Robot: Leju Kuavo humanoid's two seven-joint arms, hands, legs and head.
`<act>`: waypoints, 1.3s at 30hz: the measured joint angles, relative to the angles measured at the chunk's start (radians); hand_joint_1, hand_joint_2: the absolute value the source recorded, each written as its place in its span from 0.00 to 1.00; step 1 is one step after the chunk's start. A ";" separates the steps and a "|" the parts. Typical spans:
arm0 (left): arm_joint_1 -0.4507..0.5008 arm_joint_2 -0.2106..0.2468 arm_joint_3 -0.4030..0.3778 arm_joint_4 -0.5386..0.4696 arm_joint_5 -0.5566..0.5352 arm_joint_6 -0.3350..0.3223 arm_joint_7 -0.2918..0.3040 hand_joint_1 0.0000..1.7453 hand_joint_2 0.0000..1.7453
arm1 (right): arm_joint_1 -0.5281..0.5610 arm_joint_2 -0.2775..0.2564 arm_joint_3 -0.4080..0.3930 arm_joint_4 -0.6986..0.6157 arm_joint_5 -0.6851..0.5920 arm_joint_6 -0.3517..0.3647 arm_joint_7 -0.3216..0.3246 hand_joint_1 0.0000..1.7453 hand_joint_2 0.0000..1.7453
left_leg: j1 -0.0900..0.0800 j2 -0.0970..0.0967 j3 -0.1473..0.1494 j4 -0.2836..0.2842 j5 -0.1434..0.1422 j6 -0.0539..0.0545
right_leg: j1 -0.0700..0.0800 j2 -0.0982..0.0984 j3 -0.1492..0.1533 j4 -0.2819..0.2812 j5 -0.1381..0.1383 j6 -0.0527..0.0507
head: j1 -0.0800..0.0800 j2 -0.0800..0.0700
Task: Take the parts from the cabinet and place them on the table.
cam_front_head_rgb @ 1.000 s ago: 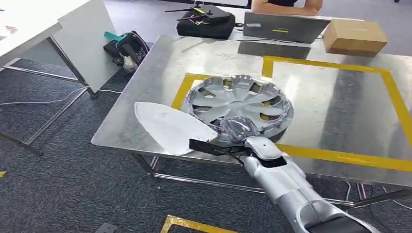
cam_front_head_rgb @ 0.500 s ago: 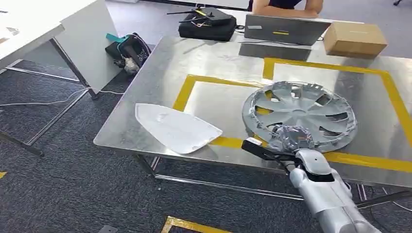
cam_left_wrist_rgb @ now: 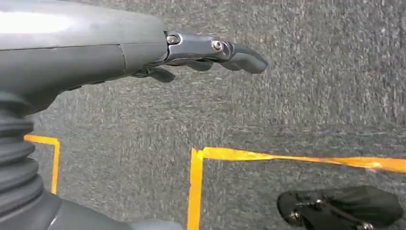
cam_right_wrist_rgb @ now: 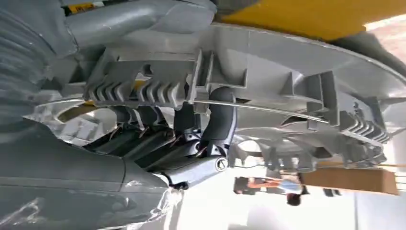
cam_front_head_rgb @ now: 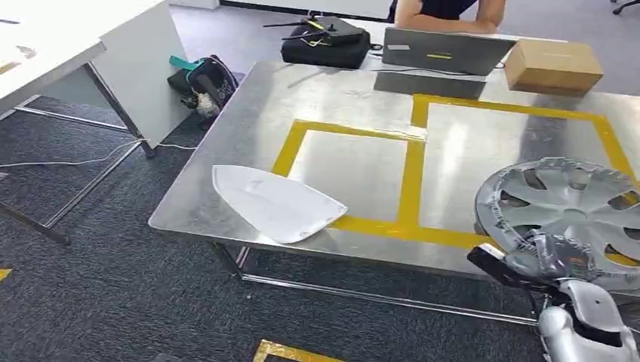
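- Spanning the head view, the steel table (cam_front_head_rgb: 249, 143) is carrying a white panel (cam_front_head_rgb: 275, 202) near its front edge.
- Hanging over the table's right end, the wheel cover (cam_front_head_rgb: 573, 211) is looking light, rigid, slick; its ribbed rim is offering the best purchase.
- Grasping that rim, the right hand (cam_front_head_rgb: 547, 268) is hooking fingers (cam_right_wrist_rgb: 221, 120) through.
- Dangling over carpet, the left hand (cam_left_wrist_rgb: 210, 52) is holding nothing, fingers loosely extended.

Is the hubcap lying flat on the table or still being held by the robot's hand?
Held. The right hand grips the hubcap at its near rim; the right wrist view shows fingers hooked through it. Whether it touches the table is unclear.
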 joint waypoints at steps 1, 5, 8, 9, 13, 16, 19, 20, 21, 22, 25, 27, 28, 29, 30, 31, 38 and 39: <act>0.000 0.000 0.000 0.000 0.000 0.000 0.003 0.00 1.00 | 0.009 0.002 -0.016 -0.011 0.005 0.001 -0.004 1.00 1.00 | 0.000 0.000 0.000 0.000 0.000 0.000 | 0.000 0.000 0.000 0.000 0.000 0.000 | 0.000 0.000; 0.000 0.000 0.000 0.000 0.000 0.003 0.004 0.00 1.00 | 0.028 0.009 -0.054 -0.035 0.015 0.010 -0.010 1.00 1.00 | 0.000 0.000 0.001 0.000 0.000 0.001 | 0.000 0.000 0.001 0.000 0.000 0.000 | 0.000 0.000; 0.000 0.000 0.000 0.000 -0.001 -0.001 0.004 0.00 1.00 | 0.033 0.015 -0.067 -0.042 0.028 0.011 -0.023 1.00 1.00 | 0.000 0.001 0.001 0.000 0.000 0.001 | 0.000 0.000 0.001 0.000 0.000 0.000 | 0.000 0.000; 0.000 0.000 0.000 0.000 -0.002 0.000 0.004 0.00 1.00 | 0.032 0.017 -0.069 -0.042 0.032 0.011 -0.027 1.00 1.00 | 0.000 0.001 0.001 0.000 0.000 0.001 | 0.000 0.000 0.001 0.000 0.000 0.000 | 0.000 0.000; 0.000 0.000 -0.002 0.000 -0.004 0.016 0.016 0.00 1.00 | 0.032 0.026 -0.069 -0.043 0.045 0.010 -0.032 1.00 1.00 | 0.000 0.001 0.002 0.000 -0.001 0.000 | 0.000 0.001 0.001 0.000 0.000 0.000 | 0.000 0.000; -0.001 0.001 -0.002 0.000 -0.004 0.019 0.027 0.00 1.00 | 0.032 0.033 -0.068 -0.046 0.053 0.006 -0.040 1.00 1.00 | 0.000 0.002 0.002 0.000 -0.001 0.000 | 0.000 0.002 0.001 0.000 -0.001 -0.001 | 0.000 0.000; -0.001 0.002 -0.002 0.000 -0.004 0.019 0.033 0.00 1.00 | 0.033 0.042 -0.053 -0.054 0.059 -0.008 -0.052 1.00 1.00 | 0.001 0.003 0.002 0.000 -0.001 0.000 | 0.001 0.003 0.001 0.000 -0.001 -0.001 | 0.000 0.000; -0.001 0.002 -0.002 0.000 -0.005 0.019 0.036 0.00 1.00 | 0.032 0.047 -0.040 -0.059 0.059 -0.011 -0.051 1.00 1.00 | 0.001 0.004 0.002 0.000 -0.002 -0.001 | 0.002 0.005 0.001 0.000 -0.001 -0.001 | 0.000 0.000; -0.001 0.002 -0.002 0.000 -0.005 0.019 0.039 0.00 1.00 | 0.031 0.047 -0.021 -0.061 0.058 -0.012 -0.039 1.00 1.00 | 0.001 0.004 0.003 -0.001 -0.002 -0.001 | 0.002 0.007 0.001 0.000 -0.001 -0.001 | 0.000 0.000; -0.002 0.002 -0.002 0.000 -0.005 0.019 0.040 0.00 1.00 | 0.029 0.048 -0.003 -0.062 0.056 -0.012 -0.029 1.00 1.00 | 0.001 0.006 0.003 -0.001 -0.003 -0.003 | 0.002 0.009 0.001 0.000 -0.001 -0.001 | 0.000 0.000; -0.004 0.002 -0.002 0.000 -0.005 0.018 0.041 0.00 1.00 | 0.027 0.050 0.043 -0.068 0.052 -0.012 -0.016 1.00 1.00 | 0.002 0.010 0.006 -0.001 -0.004 -0.003 | 0.002 0.013 0.001 0.000 -0.001 -0.001 | 0.000 0.000; -0.006 0.002 -0.002 0.000 -0.005 0.018 0.041 0.00 1.00 | 0.027 0.051 0.063 -0.070 0.049 -0.012 -0.012 1.00 1.00 | 0.003 0.010 0.006 -0.001 -0.004 -0.003 | 0.003 0.013 0.002 0.000 -0.001 -0.001 | 0.000 0.000; -0.006 0.002 -0.002 0.000 -0.005 0.018 0.041 0.00 1.00 | 0.027 0.051 0.067 -0.071 0.048 -0.013 -0.011 1.00 1.00 | 0.003 0.010 0.006 -0.001 -0.004 -0.003 | 0.003 0.013 0.002 0.000 -0.001 -0.001 | 0.000 0.000; -0.005 0.003 -0.002 0.000 -0.005 0.018 0.041 0.00 1.00 | 0.027 0.051 0.072 -0.071 0.047 -0.013 -0.011 1.00 1.00 | 0.003 0.010 0.006 -0.001 -0.004 -0.003 | 0.003 0.013 0.002 0.000 -0.001 -0.002 | 0.000 0.000; -0.005 0.003 -0.002 0.000 -0.005 0.018 0.041 0.00 1.00 | 0.027 0.051 0.077 -0.072 0.047 -0.013 -0.012 1.00 1.00 | 0.003 0.010 0.006 -0.001 -0.004 -0.003 | 0.003 0.013 0.002 0.000 -0.001 -0.002 | 0.000 0.000; -0.006 0.003 -0.002 0.000 -0.005 0.018 0.041 0.00 1.00 | 0.027 0.051 0.080 -0.073 0.047 -0.013 -0.011 1.00 1.00 | 0.003 0.010 0.006 -0.001 -0.004 -0.003 | 0.003 0.013 0.002 0.000 -0.001 -0.002 | 0.000 0.000; -0.006 0.003 -0.005 0.000 -0.006 0.014 0.041 0.00 1.00 | 0.007 0.054 0.128 -0.072 0.049 -0.008 -0.014 1.00 1.00 | 0.003 0.011 0.006 -0.001 -0.005 -0.004 | 0.004 0.015 0.002 0.000 -0.001 -0.002 | 0.000 0.000; -0.006 0.003 -0.005 0.000 -0.006 0.011 0.038 0.00 1.00 | -0.006 0.055 0.147 -0.068 0.050 -0.004 -0.010 1.00 1.00 | 0.003 0.013 0.006 -0.001 -0.005 -0.004 | 0.004 0.016 0.002 0.000 -0.001 -0.002 | 0.000 0.000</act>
